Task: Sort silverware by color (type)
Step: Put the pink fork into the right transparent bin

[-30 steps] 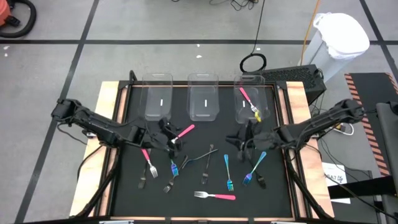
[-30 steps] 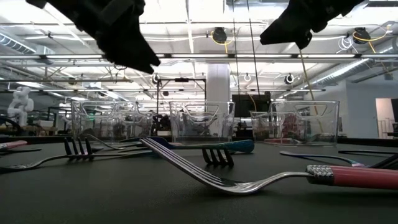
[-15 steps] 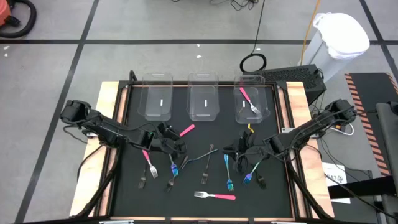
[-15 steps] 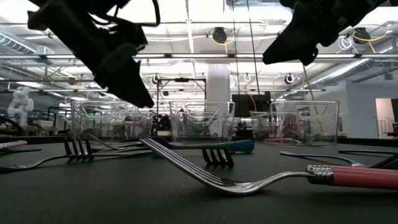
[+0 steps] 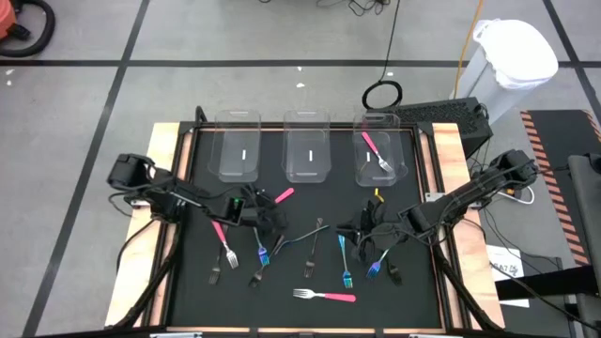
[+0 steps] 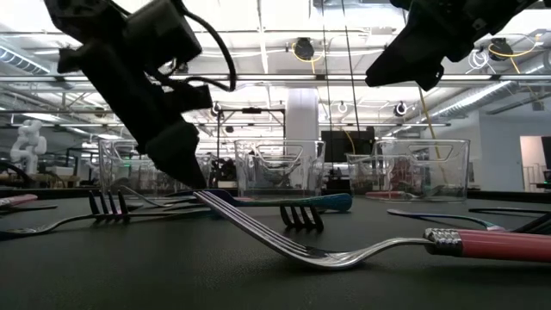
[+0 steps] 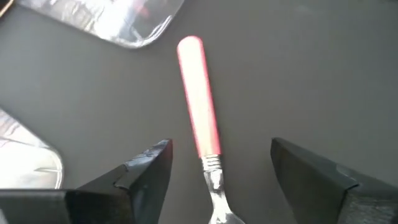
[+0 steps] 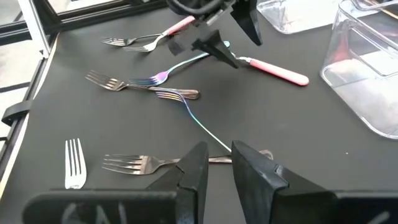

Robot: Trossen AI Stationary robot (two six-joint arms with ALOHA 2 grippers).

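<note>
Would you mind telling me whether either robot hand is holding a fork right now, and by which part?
Neither. The left hand stands open astride the pink-handled fork with silver tines, near its neck, not gripping. The right hand holds nothing.

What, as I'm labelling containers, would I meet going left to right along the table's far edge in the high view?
The left clear bin, middle clear bin, right clear bin with a pink-handled fork inside.

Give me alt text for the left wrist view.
The left gripper hangs open over a pink-handled fork lying on the dark mat, one finger on each side of its neck. Clear bins sit beyond.
</note>
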